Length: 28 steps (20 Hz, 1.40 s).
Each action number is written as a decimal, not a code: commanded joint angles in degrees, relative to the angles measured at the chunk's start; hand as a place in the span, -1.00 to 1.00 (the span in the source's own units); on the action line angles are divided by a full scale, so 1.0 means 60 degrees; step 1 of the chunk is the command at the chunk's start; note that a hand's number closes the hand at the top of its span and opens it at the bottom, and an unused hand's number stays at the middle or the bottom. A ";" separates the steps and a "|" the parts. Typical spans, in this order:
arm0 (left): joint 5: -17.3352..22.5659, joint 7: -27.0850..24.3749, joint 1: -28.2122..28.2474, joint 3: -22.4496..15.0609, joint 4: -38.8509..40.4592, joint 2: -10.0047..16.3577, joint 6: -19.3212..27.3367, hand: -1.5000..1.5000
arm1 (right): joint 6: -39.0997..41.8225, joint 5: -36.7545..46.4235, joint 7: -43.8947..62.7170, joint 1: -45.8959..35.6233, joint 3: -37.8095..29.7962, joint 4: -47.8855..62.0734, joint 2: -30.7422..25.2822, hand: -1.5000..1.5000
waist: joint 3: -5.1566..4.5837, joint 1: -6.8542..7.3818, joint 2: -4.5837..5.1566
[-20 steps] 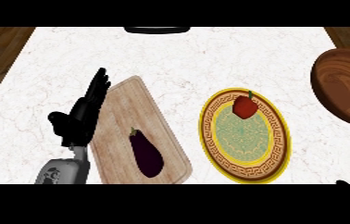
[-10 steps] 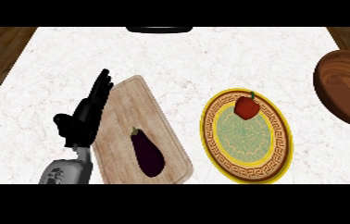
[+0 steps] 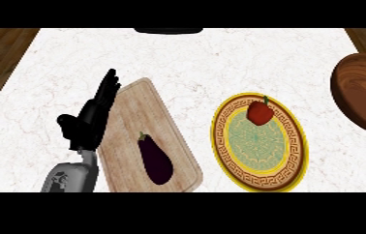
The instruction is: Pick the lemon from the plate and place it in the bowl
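I see a white marble counter (image 3: 214,59). A pale wooden cutting board (image 3: 136,112) lies left of centre, a round yellow patterned plate (image 3: 253,146) to its right, and a dark wooden bowl (image 3: 352,88) at the right edge. The left hand (image 3: 89,119) is beside the board, fingers straight, holding nothing. A dark purple eggplant (image 3: 155,159) is on the board. A small red fruit with a green stem (image 3: 260,112) sits on the plate's far side.

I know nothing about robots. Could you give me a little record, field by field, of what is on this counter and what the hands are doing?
Surface: white marbled counter
Left hand: open, fingers up, resting by the cutting board's left edge, holding nothing
Right hand: not in view
Cutting board: wooden, left of centre
Eggplant: dark purple, lying on the board
Plate: yellow patterned rim, right of the board
Fruit: red with a green stem, not lemon yellow, on the plate's far part
Bowl: dark wood, cut off at the right edge
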 commanded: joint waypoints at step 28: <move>-0.0182 0.0159 0.0230 -0.0186 -0.0441 -0.0045 -0.0036 0.00 | 0.0534 0.1668 -0.8782 -0.3409 -0.0789 1.3274 0.0156 -1.00 | 0.0033 0.0186 0.0053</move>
